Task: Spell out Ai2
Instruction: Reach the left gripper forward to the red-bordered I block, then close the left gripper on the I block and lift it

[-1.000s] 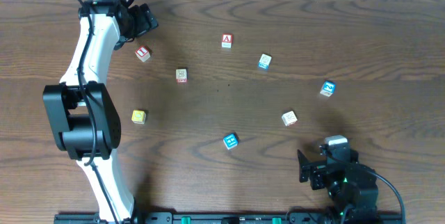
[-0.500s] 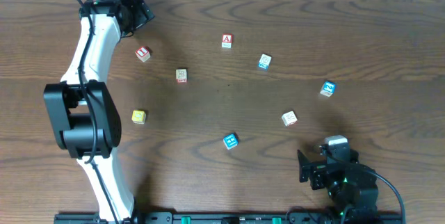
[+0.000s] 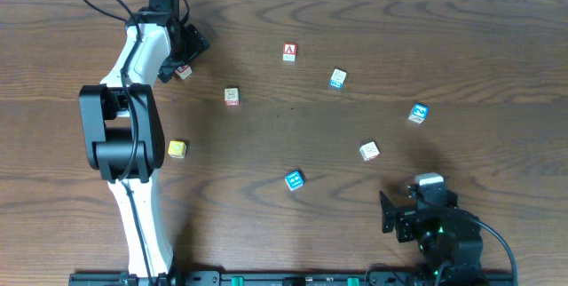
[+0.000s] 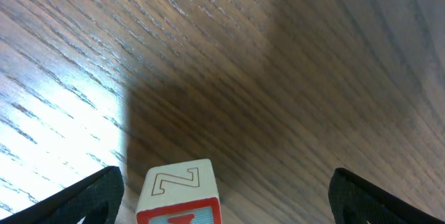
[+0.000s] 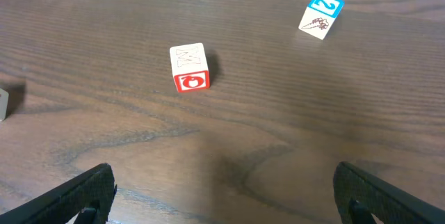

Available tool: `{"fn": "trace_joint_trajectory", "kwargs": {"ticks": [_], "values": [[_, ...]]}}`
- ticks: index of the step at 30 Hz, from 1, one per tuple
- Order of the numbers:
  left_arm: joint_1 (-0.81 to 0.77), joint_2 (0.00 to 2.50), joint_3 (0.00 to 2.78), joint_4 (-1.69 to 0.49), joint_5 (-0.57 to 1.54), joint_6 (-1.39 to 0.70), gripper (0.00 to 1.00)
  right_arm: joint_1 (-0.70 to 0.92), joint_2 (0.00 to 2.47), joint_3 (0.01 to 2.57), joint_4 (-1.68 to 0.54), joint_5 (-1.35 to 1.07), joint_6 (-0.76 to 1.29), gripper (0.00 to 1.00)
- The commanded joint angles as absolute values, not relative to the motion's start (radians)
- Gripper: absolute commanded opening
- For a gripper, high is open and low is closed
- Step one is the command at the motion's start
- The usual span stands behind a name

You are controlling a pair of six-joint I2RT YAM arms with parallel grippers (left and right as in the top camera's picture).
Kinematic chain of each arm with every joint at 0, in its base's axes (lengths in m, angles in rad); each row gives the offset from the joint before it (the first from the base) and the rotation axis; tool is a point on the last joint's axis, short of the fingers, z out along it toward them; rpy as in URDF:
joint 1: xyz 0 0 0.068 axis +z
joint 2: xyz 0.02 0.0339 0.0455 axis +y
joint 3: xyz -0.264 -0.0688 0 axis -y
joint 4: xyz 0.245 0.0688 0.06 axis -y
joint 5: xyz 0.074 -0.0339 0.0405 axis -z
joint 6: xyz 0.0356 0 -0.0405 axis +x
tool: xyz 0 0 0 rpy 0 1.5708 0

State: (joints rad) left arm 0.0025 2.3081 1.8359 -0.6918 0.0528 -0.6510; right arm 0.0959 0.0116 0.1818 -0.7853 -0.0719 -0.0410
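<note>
A white block with a red "A" [image 3: 289,52] lies at the back middle. A blue "2" block [image 3: 418,113] lies at the right and also shows in the right wrist view [image 5: 320,14]. My left gripper [image 3: 189,48] is open, right over a red-edged block [image 3: 184,72] at the back left. In the left wrist view that block [image 4: 179,190] shows a "Z" and sits between the open fingers [image 4: 222,206], nearer the left one, untouched. My right gripper [image 3: 389,212] is open and empty near the front right [image 5: 226,200]. I cannot tell which block bears an "i".
Other blocks lie scattered: a beige one [image 3: 232,97], a yellow one [image 3: 177,148], a blue one [image 3: 294,179], a light-blue one [image 3: 337,78], and a beige and red one [image 3: 369,151], also in the right wrist view [image 5: 188,67]. The table's back edge runs just behind my left gripper.
My left arm has swung away from the back-left edge, and its gripper now sits over the red-edged block. The right arm and the blocks have not moved.
</note>
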Motion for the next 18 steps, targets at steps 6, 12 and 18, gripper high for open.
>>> {"fn": "trace_joint_trajectory", "kwargs": {"ticks": [6, 12, 18], "values": [[0.003, 2.317, 1.853, -0.748, 0.05, -0.705, 1.0, 0.09, 0.006, 0.173, -0.785, -0.076, -0.042, 0.99], [0.003, 2.317, 1.853, -0.754, 0.059, -0.708, 0.69, 0.09, 0.006, 0.173, -0.785, -0.076, -0.042, 0.99], [0.003, 2.317, 1.853, -0.759, 0.06, -0.708, 0.61, 0.09, 0.006, 0.173, -0.785, -0.076, -0.042, 0.99]]}}
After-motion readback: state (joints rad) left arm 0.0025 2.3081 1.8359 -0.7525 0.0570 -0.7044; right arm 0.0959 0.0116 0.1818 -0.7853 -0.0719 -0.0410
